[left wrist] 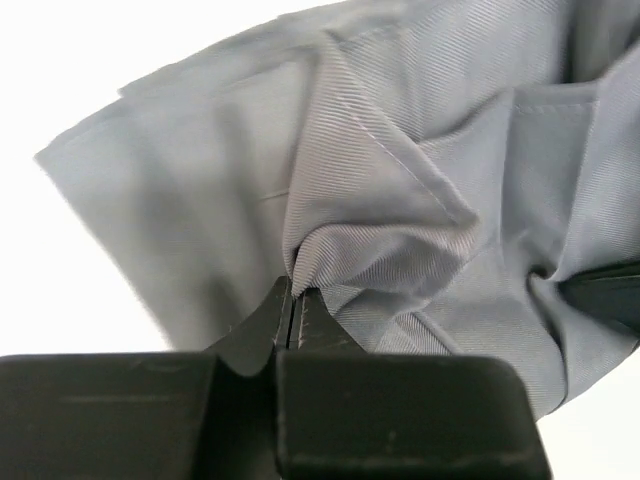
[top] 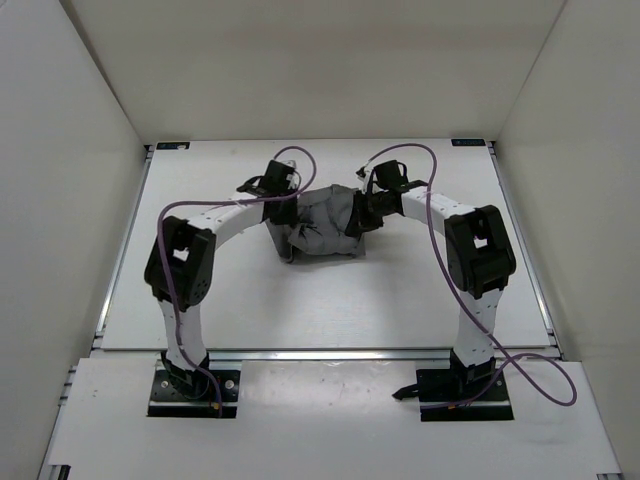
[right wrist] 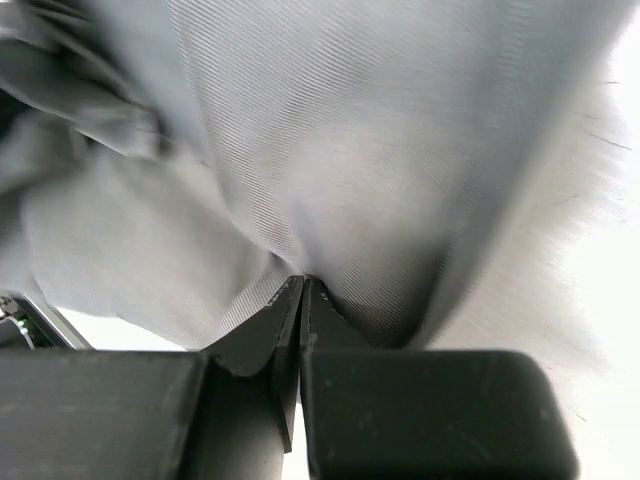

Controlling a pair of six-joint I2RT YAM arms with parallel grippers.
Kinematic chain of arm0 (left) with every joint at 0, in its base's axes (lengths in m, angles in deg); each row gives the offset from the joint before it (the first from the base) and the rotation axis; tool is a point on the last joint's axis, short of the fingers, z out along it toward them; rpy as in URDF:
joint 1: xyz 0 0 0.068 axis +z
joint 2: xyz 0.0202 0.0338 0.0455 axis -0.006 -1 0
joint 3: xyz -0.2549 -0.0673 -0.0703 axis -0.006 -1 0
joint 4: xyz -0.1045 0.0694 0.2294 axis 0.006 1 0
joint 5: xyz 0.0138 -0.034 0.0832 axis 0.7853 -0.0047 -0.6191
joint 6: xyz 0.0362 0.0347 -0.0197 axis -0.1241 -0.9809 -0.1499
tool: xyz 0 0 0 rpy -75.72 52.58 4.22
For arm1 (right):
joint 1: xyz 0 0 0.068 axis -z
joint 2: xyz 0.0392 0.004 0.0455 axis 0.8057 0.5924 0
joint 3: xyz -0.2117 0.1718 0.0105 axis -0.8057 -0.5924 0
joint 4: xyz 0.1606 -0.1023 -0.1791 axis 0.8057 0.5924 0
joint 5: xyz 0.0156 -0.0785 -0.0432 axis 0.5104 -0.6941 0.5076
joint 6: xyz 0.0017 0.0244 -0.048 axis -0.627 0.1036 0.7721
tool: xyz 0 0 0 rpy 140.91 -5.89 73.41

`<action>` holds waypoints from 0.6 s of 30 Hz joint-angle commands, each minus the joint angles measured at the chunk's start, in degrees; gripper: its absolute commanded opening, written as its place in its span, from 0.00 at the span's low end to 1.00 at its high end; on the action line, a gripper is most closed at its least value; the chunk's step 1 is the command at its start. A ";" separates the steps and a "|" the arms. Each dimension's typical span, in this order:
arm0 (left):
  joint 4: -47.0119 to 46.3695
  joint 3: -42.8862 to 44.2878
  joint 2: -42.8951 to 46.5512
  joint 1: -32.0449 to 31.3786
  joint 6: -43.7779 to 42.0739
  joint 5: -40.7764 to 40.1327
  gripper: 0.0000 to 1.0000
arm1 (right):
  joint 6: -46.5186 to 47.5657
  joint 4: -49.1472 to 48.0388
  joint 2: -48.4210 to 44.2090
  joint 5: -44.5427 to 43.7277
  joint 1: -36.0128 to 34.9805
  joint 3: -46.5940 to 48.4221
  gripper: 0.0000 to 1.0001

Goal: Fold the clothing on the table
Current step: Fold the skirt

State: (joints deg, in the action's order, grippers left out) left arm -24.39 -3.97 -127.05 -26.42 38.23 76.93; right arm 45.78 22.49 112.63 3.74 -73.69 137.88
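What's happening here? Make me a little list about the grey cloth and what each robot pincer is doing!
thing: grey clothing, crumpled in a bunch, not folded flat
place: on the white table, between the two arms
left side: left pincer shut, pinching a fold of the clothing
right side: right pincer shut, pinching the clothing too
job: folding not done yet
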 commanded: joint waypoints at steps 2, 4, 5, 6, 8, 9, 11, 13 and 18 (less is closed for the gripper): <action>-5.78 -8.72 9.38 8.72 5.35 1.52 0.00 | 0.71 -1.01 -0.92 0.06 0.94 -0.31 0.01; -8.07 -11.89 10.89 11.80 7.37 3.81 0.15 | 0.36 -1.01 -1.00 0.24 0.94 -0.13 0.00; -9.90 -14.17 11.59 12.78 7.91 6.26 0.34 | 0.71 -1.01 -0.92 -0.37 0.76 0.04 0.00; -11.23 -14.28 12.46 14.44 8.17 8.37 0.63 | 1.06 -0.92 -1.18 0.23 0.59 -0.22 0.00; -13.78 -16.47 14.04 15.77 7.48 10.76 0.99 | 1.33 -0.57 -1.18 -0.03 -0.29 0.05 0.00; -14.14 -16.13 14.58 15.95 6.69 11.55 0.99 | 1.42 -0.74 -1.44 -0.20 -0.03 0.05 0.00; -13.53 -15.08 15.28 16.13 5.46 11.47 0.99 | 1.42 -0.83 -1.54 0.06 -0.30 0.13 0.00; -12.48 -13.93 15.90 15.87 4.75 10.94 0.98 | 1.41 -0.49 -1.53 0.06 -0.47 0.22 0.00; -12.47 -11.65 18.71 11.48 2.39 10.69 0.91 | 0.98 -0.48 -1.89 0.06 -0.64 0.66 0.00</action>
State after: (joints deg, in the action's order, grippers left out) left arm -35.12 -19.05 -113.41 -11.82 43.06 86.24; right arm 46.04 22.58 112.63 3.92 -73.90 137.82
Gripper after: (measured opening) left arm 0.927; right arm 0.001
